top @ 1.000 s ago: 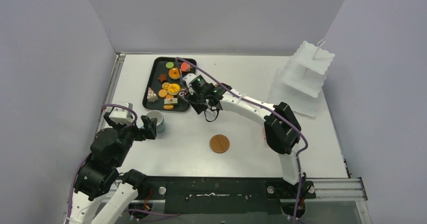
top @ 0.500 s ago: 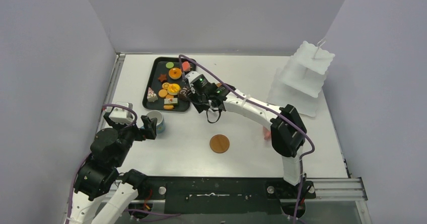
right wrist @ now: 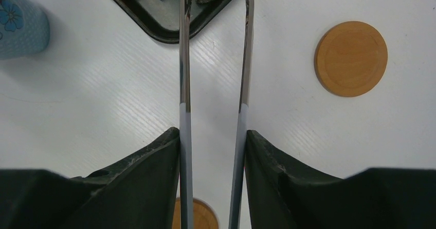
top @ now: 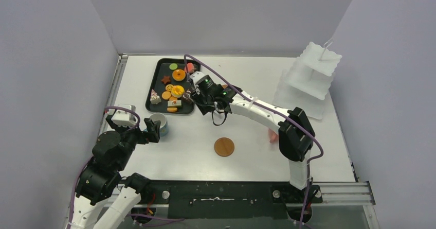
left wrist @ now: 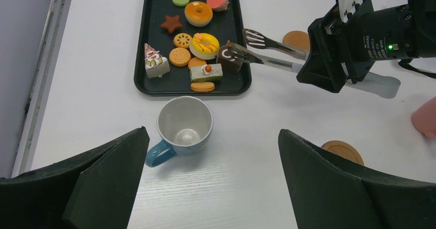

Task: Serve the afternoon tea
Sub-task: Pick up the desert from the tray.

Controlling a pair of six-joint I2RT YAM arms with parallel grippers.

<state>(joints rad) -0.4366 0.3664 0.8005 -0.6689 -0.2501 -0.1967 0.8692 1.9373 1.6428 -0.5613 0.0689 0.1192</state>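
White bench point(top: 247, 131) and grey walls frame the scene. The tongs point(left wrist: 272, 60) are clamped by their handles in the right end effector point(right wrist: 212, 134), its fingers pressed on the two blades. The blade tips stand on either side of the chocolate roll point(left wrist: 228, 58) at the right edge of the black tray point(left wrist: 159, 7). The other pastries lie in the tray. The blue cup point(left wrist: 184, 125) stands just in front of it, and the pink cup point(top: 272, 135) is by the right arm.

The left end effector point(left wrist: 212, 136) is spread wide and holds nothing.

The roll appears to be about to be picked. The blades should be squeezed evenly on the roll's round sides, and it should be raised straight up before any sideways travel, so that the neighbouring cake slice point(left wrist: 205, 72) is not dragged. Whether the roll is already gripped cannot be told.

Compared with a second ago, the right elbow has swung outward, so the pink cup is uncovered. The tongs have been drawn slightly back toward the tray's edge. The left arm and the blue cup are unchanged.
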